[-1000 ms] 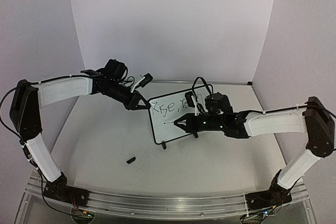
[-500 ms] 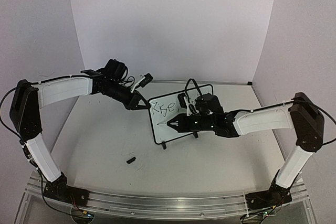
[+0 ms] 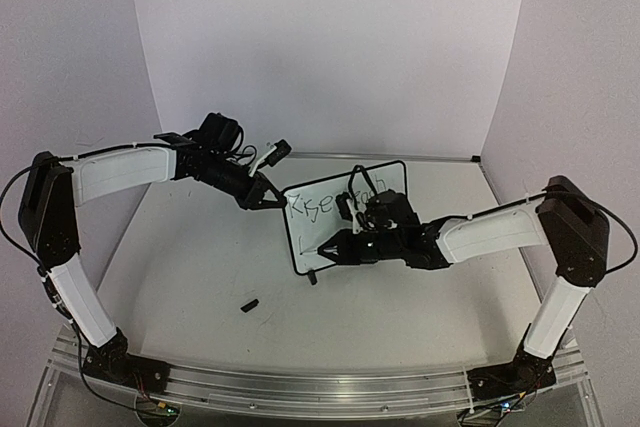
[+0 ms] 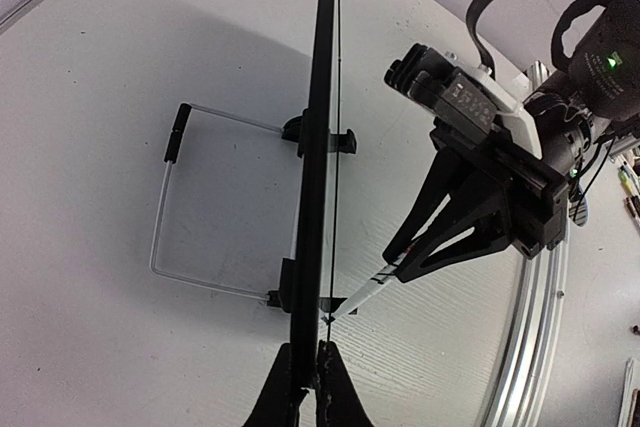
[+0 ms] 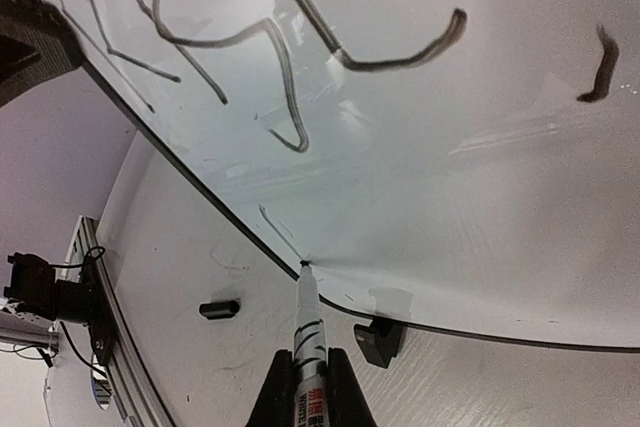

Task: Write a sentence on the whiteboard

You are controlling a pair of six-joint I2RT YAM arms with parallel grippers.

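The whiteboard [image 3: 350,232] stands upright on its black feet at mid-table. The sentence [image 3: 316,205] runs across its top in dark marker strokes [image 5: 285,77]. My left gripper [image 3: 268,197] is shut on the board's upper left edge, and the left wrist view shows the board edge-on [image 4: 322,147] between its fingertips [image 4: 305,372]. My right gripper [image 3: 338,245] is shut on a white marker [image 5: 306,312], whose tip touches the board's lower left corner at the end of a short thin stroke [image 5: 278,227].
A small black marker cap [image 3: 249,304] lies on the table in front of the board, also seen in the right wrist view [image 5: 218,309]. A wire stand [image 4: 160,209] props the board from behind. An aluminium rail [image 3: 300,387] runs along the near edge.
My right gripper has carried the marker left and down, from the board's middle to its lower left corner, leaving a short stroke there. The left arm and board have not moved.
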